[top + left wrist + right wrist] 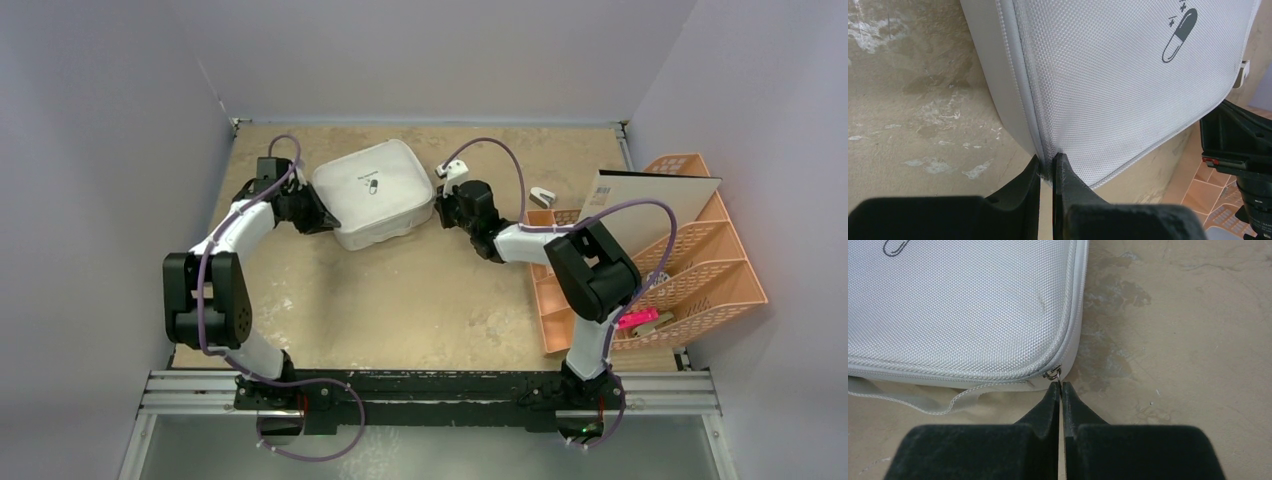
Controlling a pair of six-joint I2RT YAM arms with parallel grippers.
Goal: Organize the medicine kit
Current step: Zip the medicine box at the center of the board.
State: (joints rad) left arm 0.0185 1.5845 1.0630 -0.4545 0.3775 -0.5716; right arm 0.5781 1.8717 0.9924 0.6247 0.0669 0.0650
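Note:
The medicine kit (375,193) is a white woven case with a dark pill logo, lying closed at the back middle of the table. My left gripper (322,220) is at its left front corner, shut on the kit's edge seam (1048,159). My right gripper (441,208) is at its right side, shut on the metal zipper pull (1054,374) at the case's corner. The kit fills the top of the left wrist view (1108,75) and of the right wrist view (958,305). A white strap (923,402) trails from the case.
A peach-orange lattice organizer (690,270) stands at the right edge, holding a flat white box (650,195) and a pink item (636,319). A small grey-white object (542,196) lies on the table near it. Grey walls enclose the table.

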